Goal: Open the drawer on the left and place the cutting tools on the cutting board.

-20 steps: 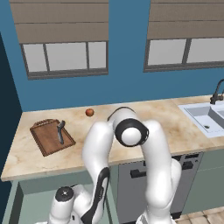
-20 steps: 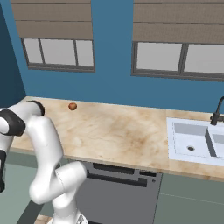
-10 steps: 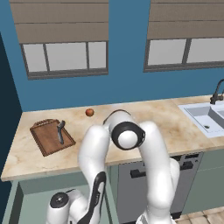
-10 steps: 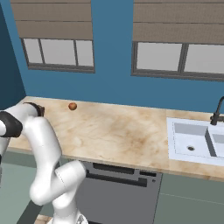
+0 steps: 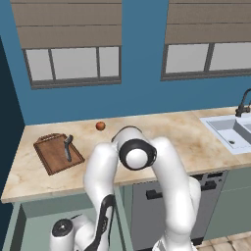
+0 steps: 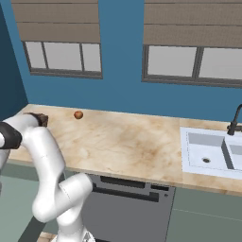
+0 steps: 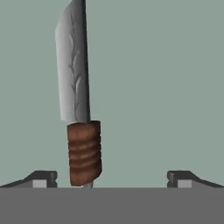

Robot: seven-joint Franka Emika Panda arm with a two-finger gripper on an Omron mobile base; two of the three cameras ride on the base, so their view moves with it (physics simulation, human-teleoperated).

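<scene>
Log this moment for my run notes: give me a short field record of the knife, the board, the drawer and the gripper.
knife in drawer: grey blade, ribbed brown handle, lying flat on the sage drawer floor
gripper: open, fingers either side of the handle, not touching it
cutting board: on the counter's left end, one dark tool already on it
apple: on the counter, apart from the board

Arm folded over hard, elbow high, forearm dropping steeply down toward lower left in the left base view; wrist low, hand pointing downward. Gripper [image 7: 111, 178] jaws spread wide, the knife's handle between them. Two dark fingertips [image 7: 41, 178] stand far apart at the bottom of the hand view.
</scene>
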